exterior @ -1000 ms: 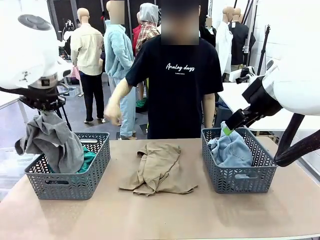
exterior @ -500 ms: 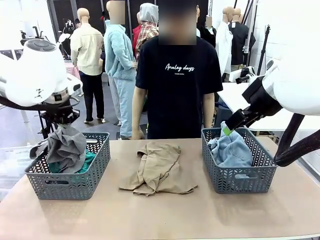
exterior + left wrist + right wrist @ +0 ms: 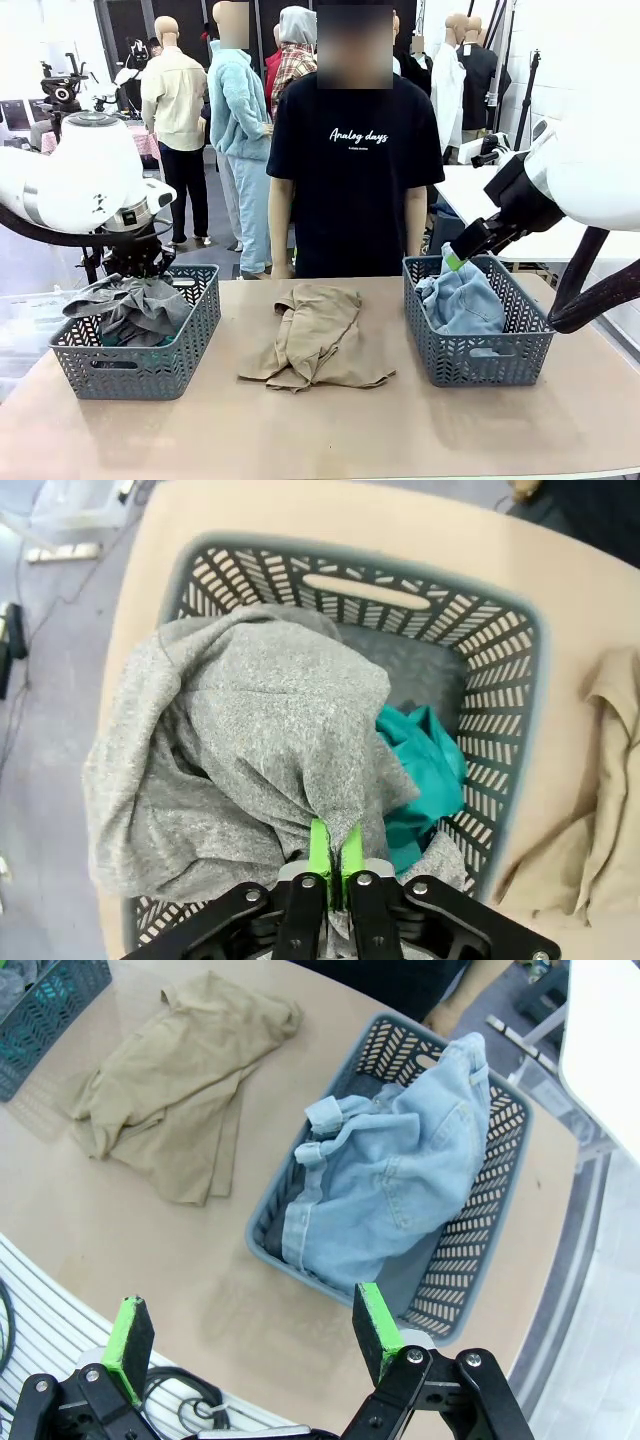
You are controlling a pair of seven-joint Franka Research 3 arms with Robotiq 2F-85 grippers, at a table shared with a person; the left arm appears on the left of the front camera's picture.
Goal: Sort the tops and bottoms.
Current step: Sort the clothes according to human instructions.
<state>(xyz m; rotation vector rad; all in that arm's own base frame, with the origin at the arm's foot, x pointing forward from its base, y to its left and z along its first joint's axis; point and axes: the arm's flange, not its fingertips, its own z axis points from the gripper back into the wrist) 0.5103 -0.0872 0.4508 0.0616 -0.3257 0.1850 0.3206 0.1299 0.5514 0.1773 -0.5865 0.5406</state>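
My left gripper [image 3: 335, 845] is shut on the grey top [image 3: 250, 750], which lies bunched inside the left basket [image 3: 360, 565] over a teal green top [image 3: 425, 770]. From the front, the grey top [image 3: 135, 305] rests in that left basket [image 3: 135, 365] under my left gripper [image 3: 140, 268]. A khaki top [image 3: 315, 340] lies crumpled at the table's middle. The light blue denim bottoms [image 3: 462, 300] sit in the right basket [image 3: 480, 355]. My right gripper [image 3: 250, 1335] hangs open above the table beside the bottoms [image 3: 400, 1180], holding nothing.
A person in a black T-shirt [image 3: 355, 170] stands at the far side, arms at their sides. Bare table surface [image 3: 330, 430] lies in front of both baskets. The khaki top [image 3: 170, 1080] lies between the baskets.
My left arm has come down, lowering the hanging grey top into the left basket. The person's raised hand has dropped to their side. The right arm has not moved.
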